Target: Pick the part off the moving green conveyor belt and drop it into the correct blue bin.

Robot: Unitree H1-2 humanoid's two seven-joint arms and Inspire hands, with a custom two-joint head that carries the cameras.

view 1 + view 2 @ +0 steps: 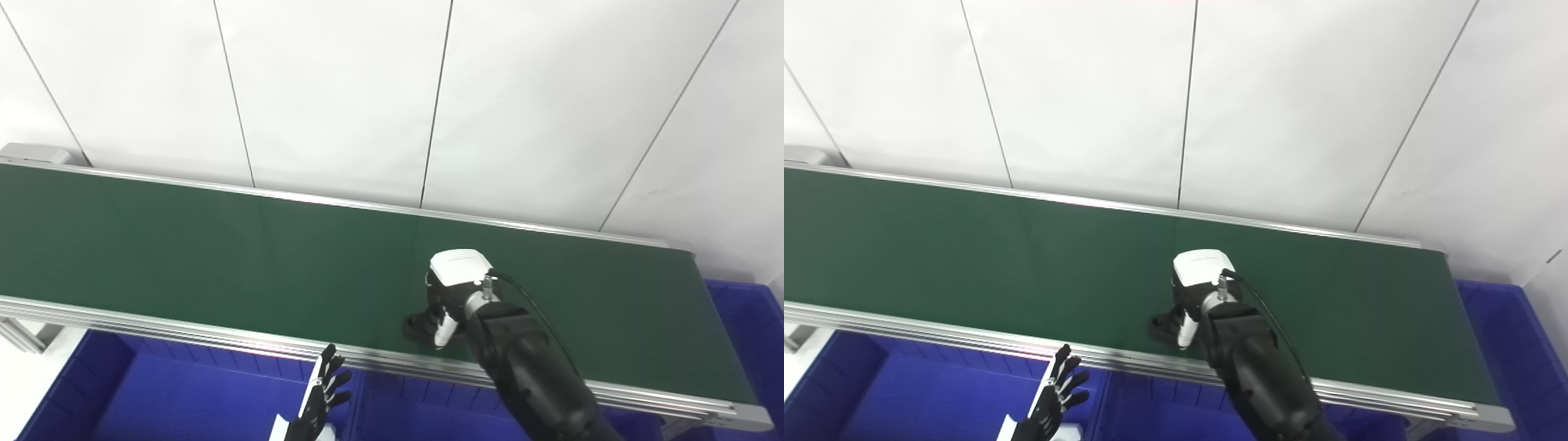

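The green conveyor belt (214, 251) runs across the view from left to right. My right hand (450, 300), with its white back upward, reaches over the belt's near part, fingers curled down onto the surface. A small dark shape (418, 324) lies at its fingertips; I cannot tell whether it is a part or the thumb. No other part shows on the belt. My left hand (321, 398) is open, fingers spread, below the belt's near rail over a blue bin (153, 398).
The belt's aluminium rail (184, 327) runs along the near edge. Blue bins sit below it, one under the right arm (429, 410) and another past the belt's right end (747, 331). A white panelled wall (367, 92) stands behind.
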